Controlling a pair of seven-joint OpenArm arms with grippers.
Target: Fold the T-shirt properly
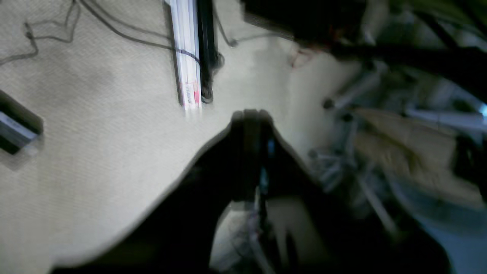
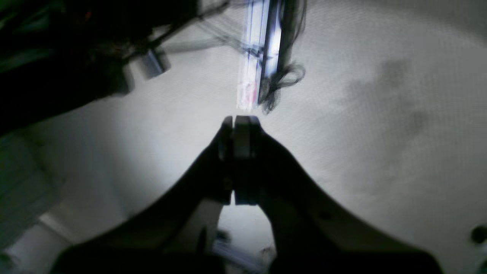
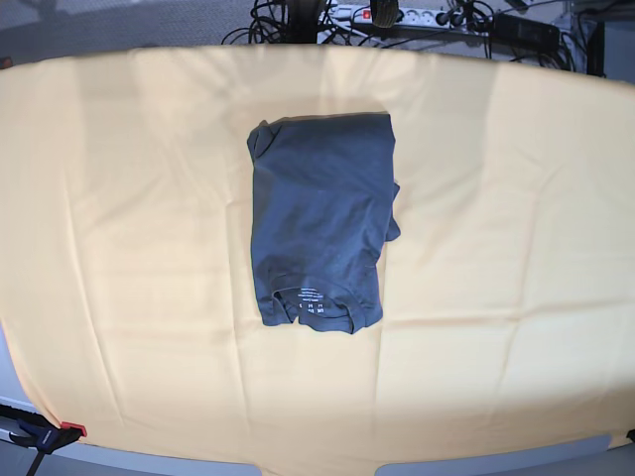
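**T-shirt folded on the table, both hands clear**

Found lying near the middle of the table (image 3: 119,248), on its yellow cloth cover: the T-shirt (image 3: 322,218), dark slate-grey, already gathered into a narrow upright rectangle. Collar and small white label (image 3: 310,296) turned toward the near edge. Sleeves tucked in along both sides, save for a small bulge of fabric poking out at the right edge. Slight rumpling at the far left corner.

Seen through the wrist views, well away from the garment and aimed at carpeted floor: the left hand (image 1: 251,114) and the right hand (image 2: 240,120), each with jaws pressed fully together and nothing between them. Neither arm visible over the table in the base view. A white and black strip (image 1: 188,53) and loose cables on the floor beyond the fingertips.

Judged nearly or fully done: side folds made, shape compact. Possibly left: one more fold, bottom to top, and tidying of that stray bulge.
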